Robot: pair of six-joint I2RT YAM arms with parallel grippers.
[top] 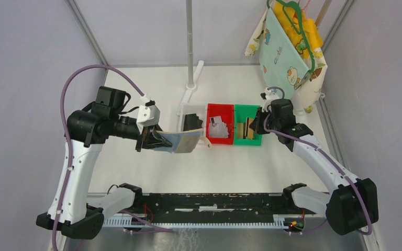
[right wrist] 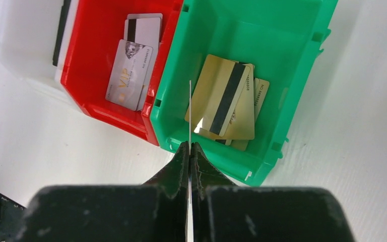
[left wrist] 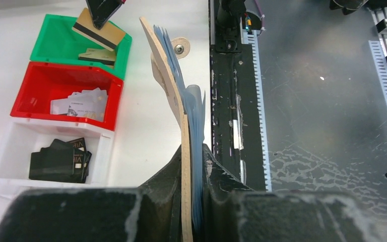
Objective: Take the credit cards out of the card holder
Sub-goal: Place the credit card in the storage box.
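Observation:
My left gripper (top: 154, 140) is shut on the card holder (top: 184, 141), a tan wallet with pale blue pockets, held above the table left of the bins. The left wrist view shows the card holder (left wrist: 169, 85) edge-on between the left gripper's (left wrist: 194, 151) fingers. My right gripper (right wrist: 190, 145) is shut on a gold card (right wrist: 189, 111), seen edge-on over the green bin's (right wrist: 282, 60) near rim. That gold card (left wrist: 101, 33) shows its dark stripe in the left wrist view. More gold cards (right wrist: 227, 101) lie in the green bin.
Three bins stand in a row: a white bin (left wrist: 2, 151) with black cards (left wrist: 60, 161), a red bin (right wrist: 88, 60) with silver cards (right wrist: 131, 73), and the green one. A pole (top: 189, 42) and a hanging cloth (top: 288, 57) are at the back.

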